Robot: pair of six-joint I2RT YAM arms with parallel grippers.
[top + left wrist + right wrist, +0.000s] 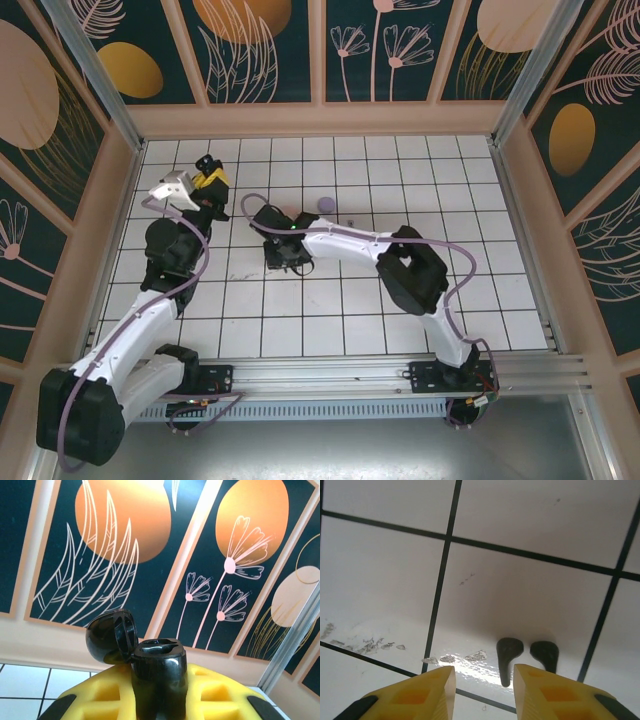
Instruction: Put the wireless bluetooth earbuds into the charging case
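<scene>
count of items by kind. black earbuds (509, 654): two, lying side by side on the bench (520, 580). black charging case (159, 672): one, lid raised. lilac charging case (327, 204): one, at the far middle of the bench. pink charging case: one, beside the lilac one. cases in all: three. one left arm (140, 325) and one right arm (345, 242): two in all. one left hand (208, 170) and one right hand (484, 672): two in all, each with two yellow fingers (420, 695).

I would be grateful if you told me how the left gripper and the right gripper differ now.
The left gripper is shut on an upright black charging case with its lid open; the right gripper stands open, gripping nothing. The left gripper faces the back wall; the right gripper points down at the tiled table, over two black earbuds. Both have yellow fingers.
</scene>
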